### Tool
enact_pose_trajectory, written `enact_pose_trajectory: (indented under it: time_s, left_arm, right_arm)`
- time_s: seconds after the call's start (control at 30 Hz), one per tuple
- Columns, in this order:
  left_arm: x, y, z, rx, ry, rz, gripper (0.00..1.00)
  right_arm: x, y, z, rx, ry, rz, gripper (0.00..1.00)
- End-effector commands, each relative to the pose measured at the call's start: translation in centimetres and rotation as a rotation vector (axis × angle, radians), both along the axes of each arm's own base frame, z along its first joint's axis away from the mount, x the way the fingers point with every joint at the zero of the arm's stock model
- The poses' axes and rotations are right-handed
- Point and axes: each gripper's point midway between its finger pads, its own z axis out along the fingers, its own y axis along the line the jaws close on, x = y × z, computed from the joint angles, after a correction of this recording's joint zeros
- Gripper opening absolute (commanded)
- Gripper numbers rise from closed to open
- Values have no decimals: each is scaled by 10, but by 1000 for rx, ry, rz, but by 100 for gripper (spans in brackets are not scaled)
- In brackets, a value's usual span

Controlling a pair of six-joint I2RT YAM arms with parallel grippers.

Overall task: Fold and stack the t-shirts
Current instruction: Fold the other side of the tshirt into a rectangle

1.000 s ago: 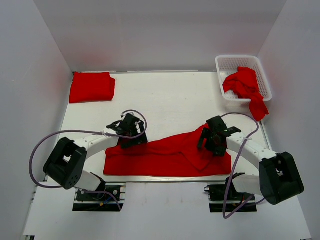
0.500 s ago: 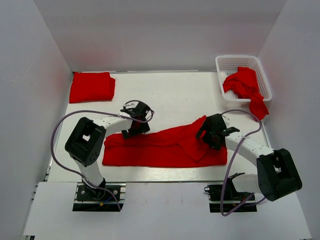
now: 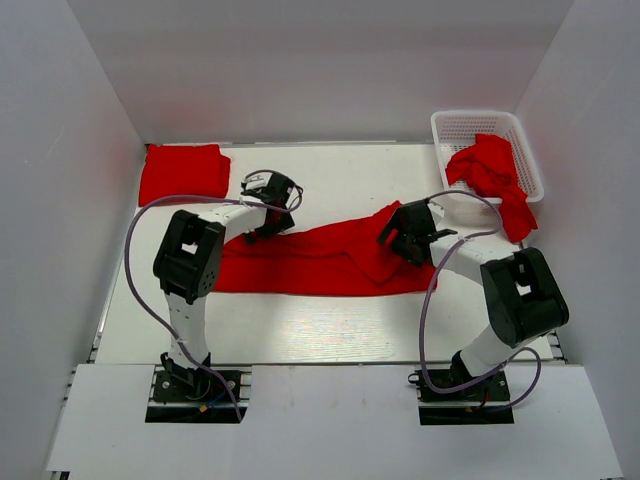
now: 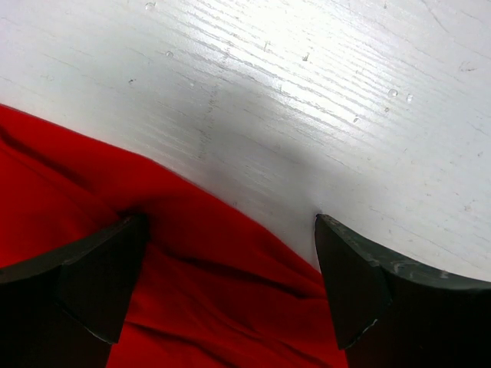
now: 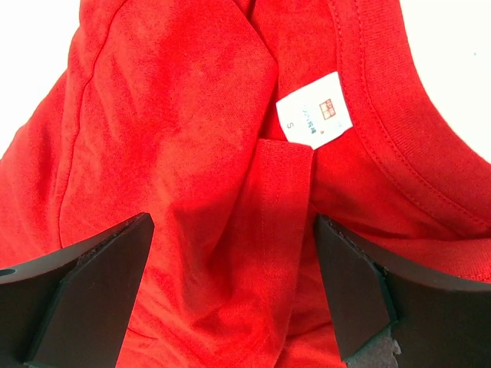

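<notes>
Since a second ago both my arms have stretched away from their bases, and the long red t-shirt [image 3: 310,265] has slid with them from the near edge toward the middle of the table [image 3: 330,330]. It lies crumpled in a wide strip, its white neck label [image 5: 316,115] just beyond my right gripper [image 5: 230,284], whose fingers are spread wide over the collar. My left gripper [image 4: 230,284] is spread too, straddling the shirt's edge. A folded t-shirt [image 3: 184,173] sits at the far left corner. More red t-shirts [image 3: 490,170] spill from the white basket [image 3: 470,125] at the far right.
</notes>
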Motion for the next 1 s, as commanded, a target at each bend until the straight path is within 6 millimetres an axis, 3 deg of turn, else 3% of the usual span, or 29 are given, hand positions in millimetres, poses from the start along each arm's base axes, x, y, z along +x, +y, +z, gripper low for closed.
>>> enact_pose_trajectory:
  time_s: [0.0, 0.2, 0.23, 0.3, 0.37, 0.5, 0.67, 0.7, 0.73, 0.83, 0.87, 0.97]
  left_arm:
    - [-7, 6, 3, 16, 34, -32, 100]
    - [2, 10, 55, 32, -63, -65, 100]
    - [7, 8, 75, 22, -102, -75, 100]
    - [10, 9, 95, 28, -132, -86, 100]
    - [8, 11, 120, 28, -158, -103, 100]
    - [-8, 18, 152, 20, -201, -130, 100]
    - [-54, 34, 142, 3, -169, -125, 100]
    - [-65, 34, 130, -9, -134, -140, 100]
    - [-70, 34, 132, -28, -140, -138, 100]
    - [-94, 38, 118, -41, -83, -146, 100]
    - [-107, 42, 105, -38, -38, -152, 100]
    - [-123, 44, 95, -62, -21, -157, 100]
  right_arm:
    - [9, -6, 10, -57, -12, 4, 91]
    - [15, -8, 39, -94, -9, 27, 91]
    - [13, -8, 40, -100, -2, 34, 91]
    - [10, -15, 44, -116, -6, 22, 91]
    - [5, -19, 47, -127, -5, 22, 91]
    - [-11, -24, 41, -137, 39, 52, 91]
    - [-22, -25, 30, -124, 45, 105, 89]
    - [-24, -21, 25, -105, 56, 127, 89]
    - [-24, -19, 25, -98, 56, 131, 87]
    - [-25, -18, 16, -93, 89, 143, 86]
    - [-22, -19, 17, -95, 76, 145, 86]
    - [-20, -18, 12, -85, 75, 145, 83]
